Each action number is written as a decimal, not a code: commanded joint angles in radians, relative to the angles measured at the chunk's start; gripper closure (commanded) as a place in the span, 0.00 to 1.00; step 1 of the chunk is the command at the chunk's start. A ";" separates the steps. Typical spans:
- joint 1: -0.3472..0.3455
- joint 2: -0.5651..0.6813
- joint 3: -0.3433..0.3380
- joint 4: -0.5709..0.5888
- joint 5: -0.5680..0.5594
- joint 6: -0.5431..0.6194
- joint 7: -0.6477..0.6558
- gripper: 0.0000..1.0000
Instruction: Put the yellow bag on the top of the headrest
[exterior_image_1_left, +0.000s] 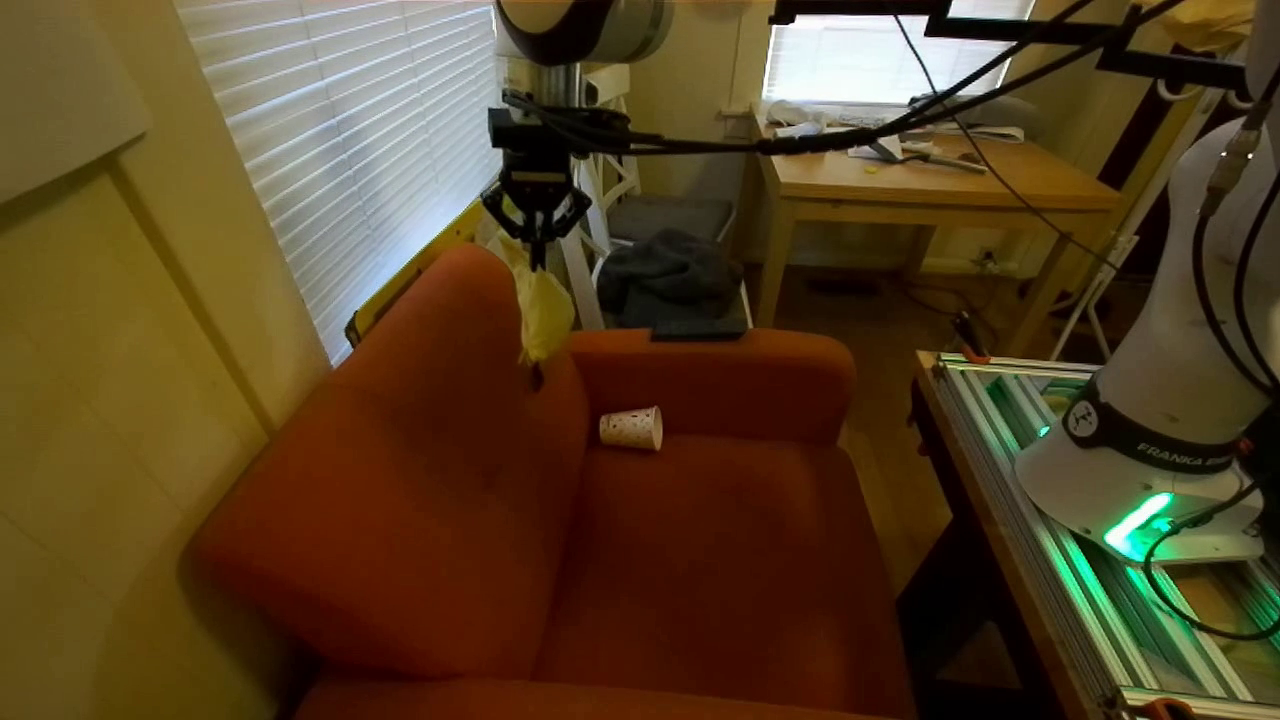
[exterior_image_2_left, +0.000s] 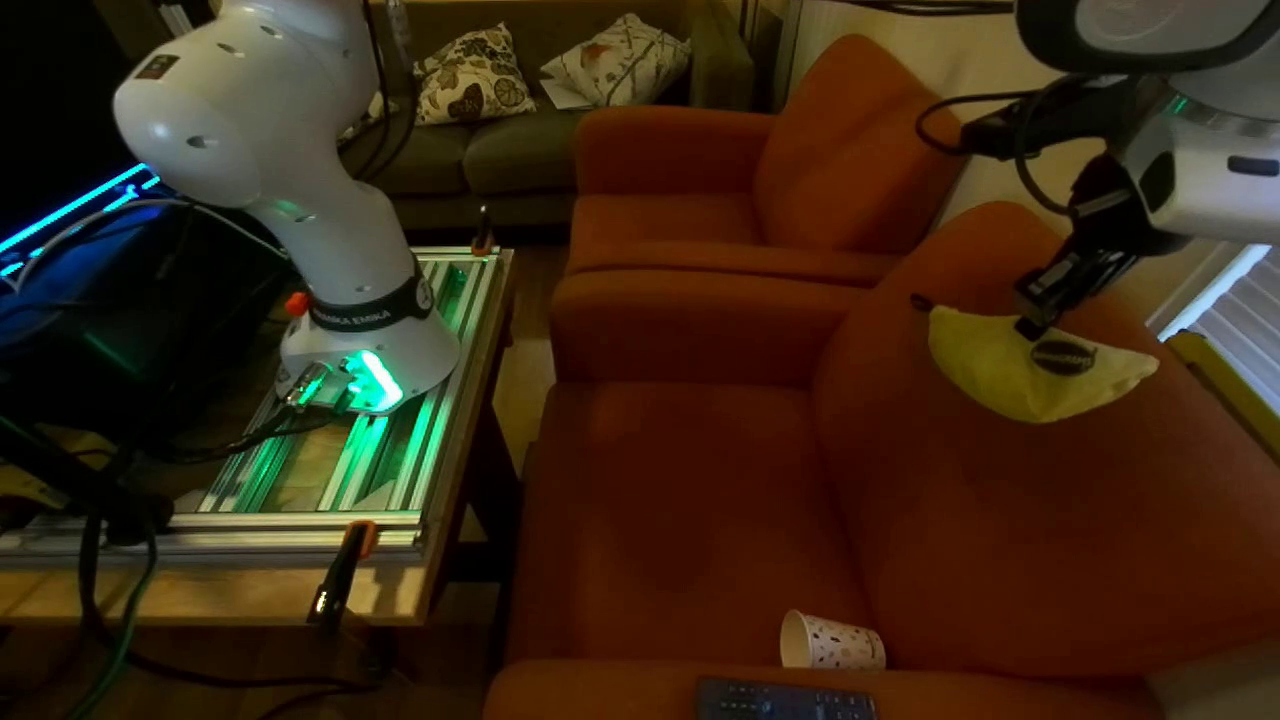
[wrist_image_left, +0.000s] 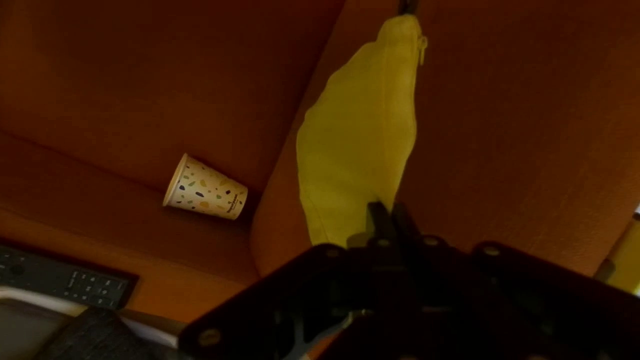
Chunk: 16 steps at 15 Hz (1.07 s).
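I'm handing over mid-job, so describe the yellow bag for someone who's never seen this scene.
Start at the rust-orange sofa beneath the gripper, then its broad headrest. Seen against it, in an exterior view, the gripper holds the yellow bag. Unlike the speckled white cup lying below, it is limp and bears a dark oval print.

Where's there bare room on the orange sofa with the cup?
The seat, between the cup, headrest and bare armrest. Crowded: around the cup and remote, and near the headrest, where fingers hold the yellow bag.
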 joint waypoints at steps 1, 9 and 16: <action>0.008 -0.001 0.030 0.044 0.032 0.000 0.030 0.97; 0.013 0.032 0.093 0.128 0.117 0.102 0.052 0.97; -0.008 0.110 0.141 0.219 0.230 0.184 0.038 0.97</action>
